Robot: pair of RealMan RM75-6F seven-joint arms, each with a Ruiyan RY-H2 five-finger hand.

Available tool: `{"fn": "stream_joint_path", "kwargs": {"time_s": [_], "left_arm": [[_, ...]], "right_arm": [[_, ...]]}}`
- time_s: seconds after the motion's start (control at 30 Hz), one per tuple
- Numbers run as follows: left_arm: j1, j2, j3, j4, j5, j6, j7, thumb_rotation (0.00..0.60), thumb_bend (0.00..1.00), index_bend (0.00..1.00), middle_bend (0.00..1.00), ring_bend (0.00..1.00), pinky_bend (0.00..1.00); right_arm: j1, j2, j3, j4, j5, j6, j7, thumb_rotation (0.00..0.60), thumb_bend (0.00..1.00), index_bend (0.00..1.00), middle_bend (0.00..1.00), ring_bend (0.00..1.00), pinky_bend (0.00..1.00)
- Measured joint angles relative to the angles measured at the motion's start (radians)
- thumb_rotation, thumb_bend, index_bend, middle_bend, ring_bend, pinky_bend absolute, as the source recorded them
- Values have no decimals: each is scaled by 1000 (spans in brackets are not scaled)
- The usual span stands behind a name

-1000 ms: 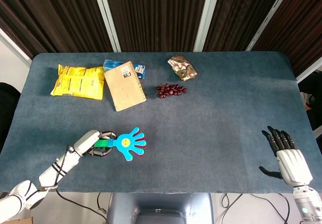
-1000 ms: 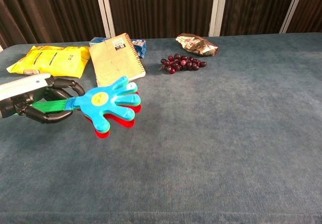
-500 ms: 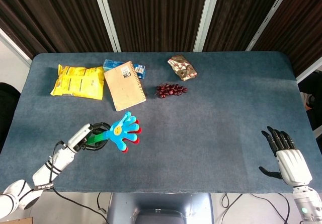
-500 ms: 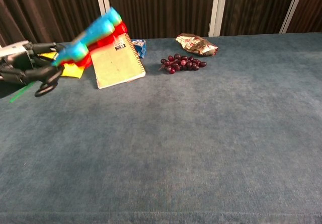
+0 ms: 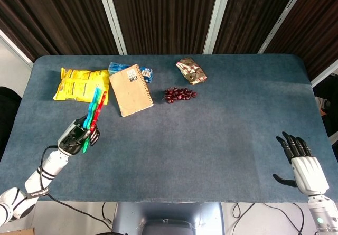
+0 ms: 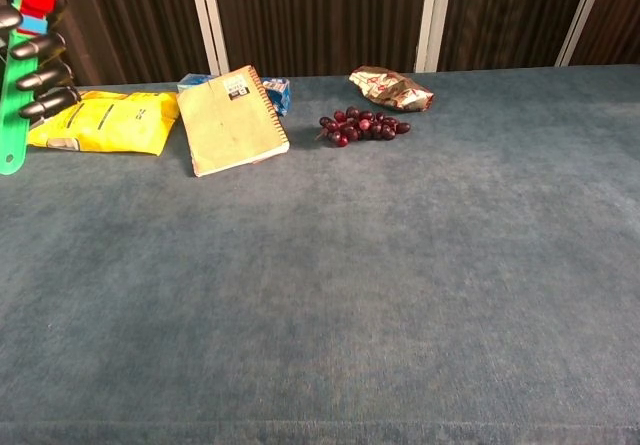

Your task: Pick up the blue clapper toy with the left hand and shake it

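My left hand (image 5: 78, 134) grips the green handle of the blue clapper toy (image 5: 94, 108) and holds it up off the table, with its blue and red palms pointing up and away from me. In the chest view the left hand (image 6: 38, 63) sits at the top left edge, its dark fingers wrapped round the clapper toy's green handle (image 6: 12, 115), and the red part reaches the frame's top. My right hand (image 5: 301, 163) hangs open at the table's near right edge, holding nothing.
Along the far side of the table (image 5: 222, 119) lie a yellow snack bag (image 5: 79, 85), a tan spiral notebook (image 5: 130, 90) over a blue packet (image 5: 119, 66), a bunch of dark grapes (image 5: 179, 94) and a patterned wrapper (image 5: 191, 71).
My left hand has raised the clapper higher above the table and swung it from being held flat, pointing right, to standing upright; the hand moved left and up. The right hand stayed put.
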Motion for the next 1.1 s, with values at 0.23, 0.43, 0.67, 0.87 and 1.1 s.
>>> {"fn": "stream_joint_path", "kwargs": {"time_s": [0.23,0.43,0.67,0.87,1.1], "left_arm": [[-8,-33,27,33,26,-83,558,600,552,891,814,728,790],[-7,-71,29,49,12,-162,1088,600,552,891,815,728,790],[-3,-107,16,55,-32,-241,1234,600,539,892,820,728,789],[14,-171,7,92,-97,-316,1173,600,482,652,666,495,536],[18,-200,11,148,-115,-367,1199,600,423,2,155,13,42]], "right_arm": [[-1,4,-1,-1,-5,3,6,600,16,0,0,0,0],[-3,8,-1,1,-8,9,17,600,16,0,0,0,0],[-1,7,0,2,-8,6,19,600,25,0,0,0,0],[-1,5,-1,2,-8,4,14,600,27,0,0,0,0],[0,7,-1,2,-6,2,16,600,29,0,0,0,0]]}}
